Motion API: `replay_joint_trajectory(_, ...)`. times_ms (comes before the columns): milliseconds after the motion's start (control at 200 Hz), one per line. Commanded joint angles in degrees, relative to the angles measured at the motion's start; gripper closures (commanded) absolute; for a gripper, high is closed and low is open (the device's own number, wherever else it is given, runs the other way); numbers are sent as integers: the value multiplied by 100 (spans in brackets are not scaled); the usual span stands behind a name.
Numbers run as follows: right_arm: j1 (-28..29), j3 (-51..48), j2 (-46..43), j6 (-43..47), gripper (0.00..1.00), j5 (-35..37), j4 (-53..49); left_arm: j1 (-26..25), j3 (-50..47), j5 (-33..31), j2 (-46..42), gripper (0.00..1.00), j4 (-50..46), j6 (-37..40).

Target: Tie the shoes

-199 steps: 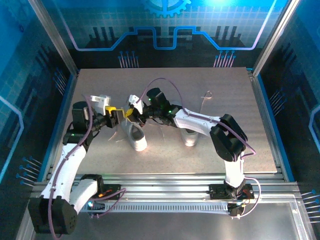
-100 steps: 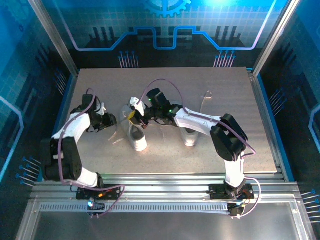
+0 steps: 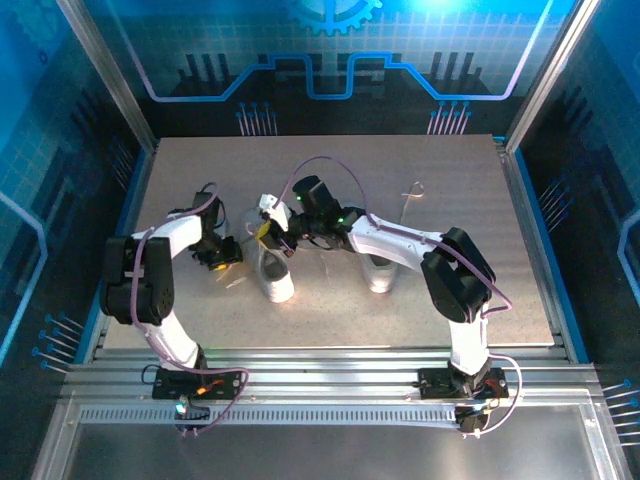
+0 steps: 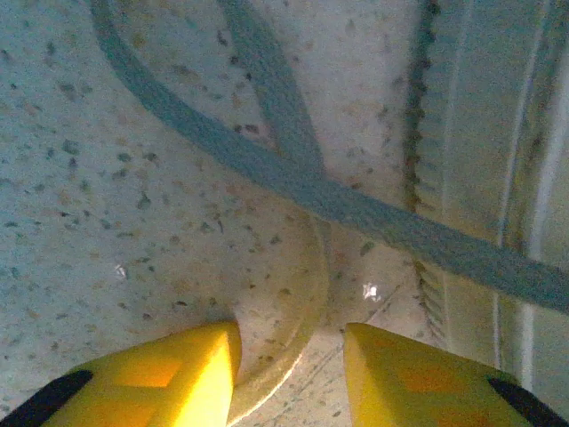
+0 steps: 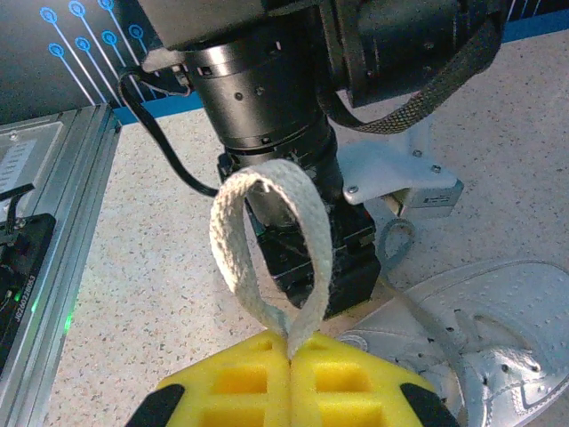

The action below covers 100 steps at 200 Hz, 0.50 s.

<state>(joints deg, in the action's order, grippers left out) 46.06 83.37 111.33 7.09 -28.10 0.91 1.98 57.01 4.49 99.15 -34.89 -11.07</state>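
The speckled desk (image 3: 450, 200) carries the two white shoes (image 3: 272, 275) side by side near its middle. Above the left-hand shoe, the right gripper (image 5: 289, 356) is clenched on a loop of lace (image 5: 229, 258). The left gripper (image 4: 289, 356) hangs just beside that shoe, released, fingers parted near a lace lying on the desk.

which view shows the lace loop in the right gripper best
Right wrist: the lace loop stands large above the shut right gripper, pinched at its base. Top external: too small to make out at that gripper. Left wrist shows crossed lace strands on the table, perhaps the same lace.
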Motion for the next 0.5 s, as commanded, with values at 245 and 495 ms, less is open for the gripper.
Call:
replay_joint_trajectory(245,-103,540,245,-111,100,-34,-642,-5,-37,-632,-984,100,-513,137)
replay_joint_trajectory(495,-113,982,419,-228,100,63,-1114,-114,414,-809,-2995,100,-1696,231)
